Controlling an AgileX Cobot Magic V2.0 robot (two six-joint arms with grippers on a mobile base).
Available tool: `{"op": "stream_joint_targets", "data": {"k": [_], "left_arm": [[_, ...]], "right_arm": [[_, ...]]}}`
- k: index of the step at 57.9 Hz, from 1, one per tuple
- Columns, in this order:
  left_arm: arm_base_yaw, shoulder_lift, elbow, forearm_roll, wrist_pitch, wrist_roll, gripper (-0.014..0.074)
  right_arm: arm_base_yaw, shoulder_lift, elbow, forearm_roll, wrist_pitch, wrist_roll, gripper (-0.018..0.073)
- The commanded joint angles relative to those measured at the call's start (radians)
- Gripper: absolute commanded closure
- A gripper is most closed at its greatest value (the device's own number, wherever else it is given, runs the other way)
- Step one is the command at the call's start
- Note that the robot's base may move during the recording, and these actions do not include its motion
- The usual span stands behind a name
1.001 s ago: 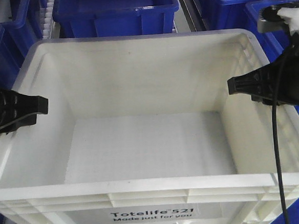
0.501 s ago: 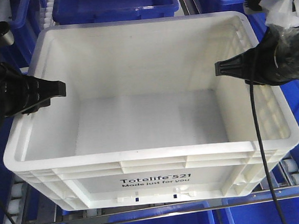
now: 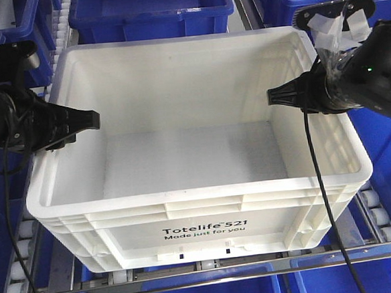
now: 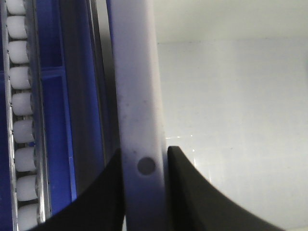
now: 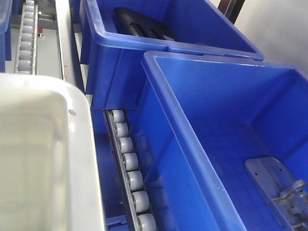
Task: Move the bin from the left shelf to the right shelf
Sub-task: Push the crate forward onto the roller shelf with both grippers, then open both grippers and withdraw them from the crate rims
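The white bin (image 3: 200, 210), printed "Totelife 521", sits empty on the roller shelf among blue bins. My left gripper (image 3: 81, 121) is at its left wall. In the left wrist view this gripper (image 4: 144, 155) has its jaws closed on either side of the bin's left rim (image 4: 137, 86). My right gripper (image 3: 279, 95) reaches over the right wall, with one black finger showing inside the bin. The right wrist view shows the bin's rim (image 5: 79, 144) at the left but no fingers, so its jaws are hidden.
Blue bins stand behind (image 3: 149, 15) and to the right (image 3: 390, 139) of the white bin. Roller tracks (image 3: 26, 265) (image 5: 127, 163) run beside it. A blue bin (image 5: 231, 144) holds a grey metal part (image 5: 274, 183). A metal rail (image 3: 205, 280) crosses the front.
The bin has dropped away from the camera with both grippers and now shows whole, its base down on the rollers. Both arms moved inward in the view with it.
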Motion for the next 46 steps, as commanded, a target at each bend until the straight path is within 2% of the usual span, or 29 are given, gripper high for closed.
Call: {"op": "stream_joint_targets", "data": {"k": [1,7,17,25,34,39,46], "left_arm": [[-0.018,-0.041,-0.041,-0.087,-0.105,0.017,0.0506],[-0.018,-0.037,-0.041,-0.085,-0.103,0.017,0.0447],[-0.018,-0.037,-0.041,-0.085,-0.094,0.017,0.0296],[-0.018,-0.038,-0.041,-0.085,-0.084,0.017,0.0218],[-0.018,-0.059,-0.041,-0.085,-0.065,0.017,0.0209],[-0.018,-0.084,-0.041,-0.082,-0.065,0.019,0.0209],[-0.018,-0.119,-0.041,-0.074,-0.060,0.039,0.0209]], "right_arm": [[-0.005,-0.029,-0.040,-0.087,-0.099,0.094,0.0426],[-0.005,-0.023,-0.040,-0.087,-0.102,0.094,0.0347],[-0.005,-0.023,-0.040,-0.087,-0.102,0.094,0.0183],[-0.005,-0.023,-0.040,-0.087,-0.102,0.102,0.0095],[-0.004,-0.047,-0.040,-0.078,-0.107,0.102,0.0085],[-0.004,-0.080,-0.040,-0.021,-0.111,0.091,0.0084],[-0.005,-0.125,-0.040,0.088,-0.139,-0.042,0.0084]]}}
